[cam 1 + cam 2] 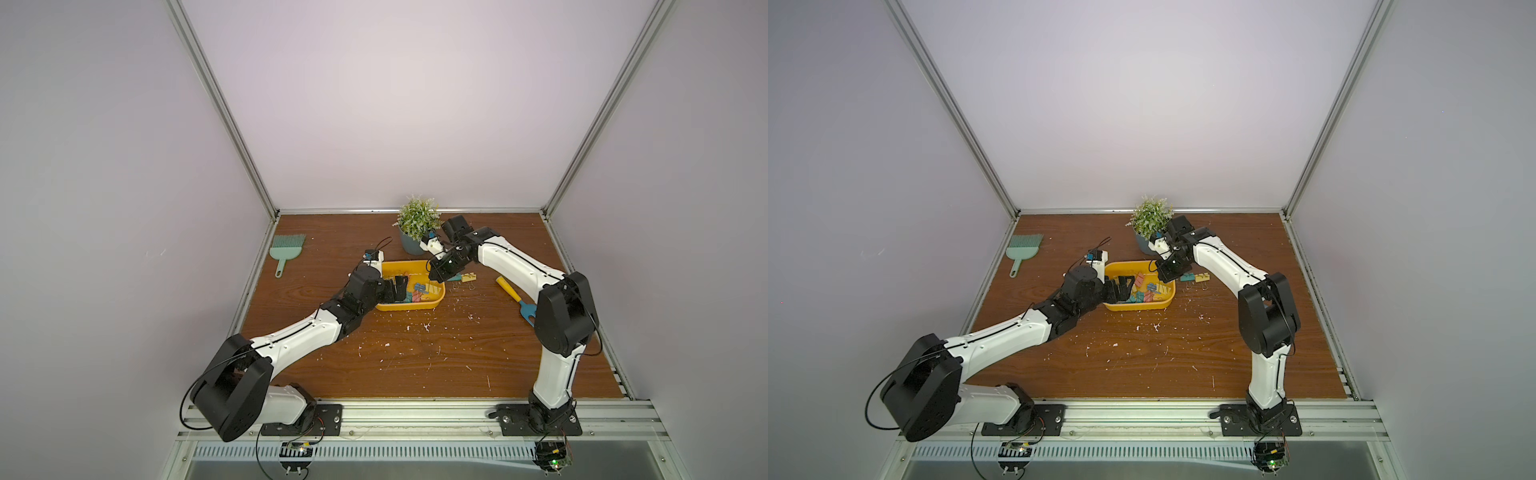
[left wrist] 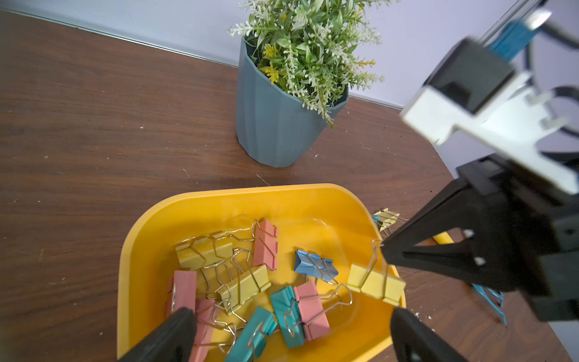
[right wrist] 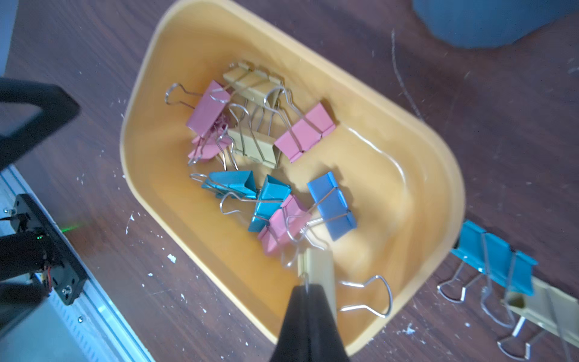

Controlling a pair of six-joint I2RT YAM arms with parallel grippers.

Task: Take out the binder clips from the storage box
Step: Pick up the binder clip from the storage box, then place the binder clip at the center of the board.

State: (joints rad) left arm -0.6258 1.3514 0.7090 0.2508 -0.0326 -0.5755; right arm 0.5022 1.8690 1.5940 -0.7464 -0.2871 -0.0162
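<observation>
My R claw (image 3: 307, 290) was clamped on the wire handle of a yellow binder clip (image 2: 376, 283) at the storage box (image 2: 219, 196) R rim. L claw (image 2: 291, 312) was spread wide over other binder clips (image 3: 305, 131) inside. On the surface (image 1: 415, 357), just beside the box, lay two more clips (image 3: 495, 260).

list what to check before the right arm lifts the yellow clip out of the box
1. Right tool shut on the wire handle of the yellow clip: ok.
2. Handles of the nearest pink clip clear of the yellow clip: cannot tell.
3. Left tool open, holding nothing: ok.
4. Bare table beside the teal clip outside the box: ok.
</observation>
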